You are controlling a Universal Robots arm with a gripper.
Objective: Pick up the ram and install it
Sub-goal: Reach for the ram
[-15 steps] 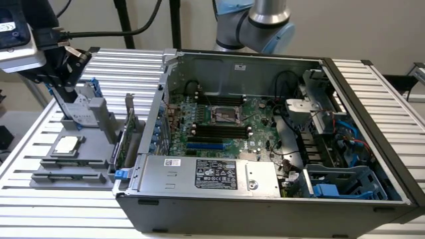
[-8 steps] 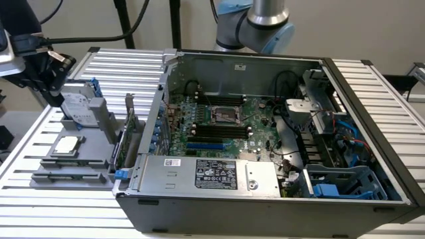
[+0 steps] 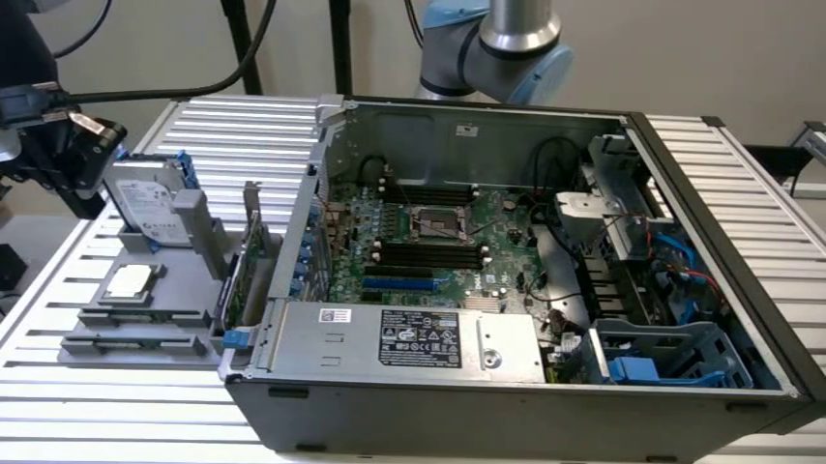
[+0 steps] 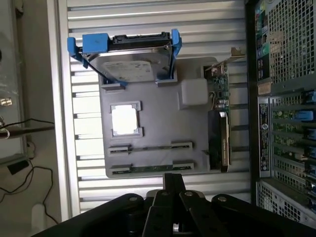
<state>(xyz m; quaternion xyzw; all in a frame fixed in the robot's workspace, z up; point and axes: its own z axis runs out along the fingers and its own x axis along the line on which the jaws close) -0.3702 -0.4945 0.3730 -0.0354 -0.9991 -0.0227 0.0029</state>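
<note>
The gripper (image 4: pixel 174 177) hovered over the edge of the gray tray (image 4: pixel 163 123) on the slatted worktop (image 4: pixel 148 19), jaws pressed together and holding nothing. And there was the ram (image 4: pixel 148 169), a thin green strip standing on edge in the tray slot nearest the jaws, between two gray end holders. The slot just beside it might have been empty; I couldn't tell. Farther along the tray sat a processor chip (image 4: pixel 124 120) and a hard drive (image 4: pixel 129 66) in its blue carrier. An upright green card (image 4: pixel 218 118) stood at the tray's side towards the computer case (image 3: pixel 516 251).

That stick looked light and stiff but delicate, with a narrow top edge. The best hold was probably mid-length, pinching across its two flat faces, clear of the contact edge.
</note>
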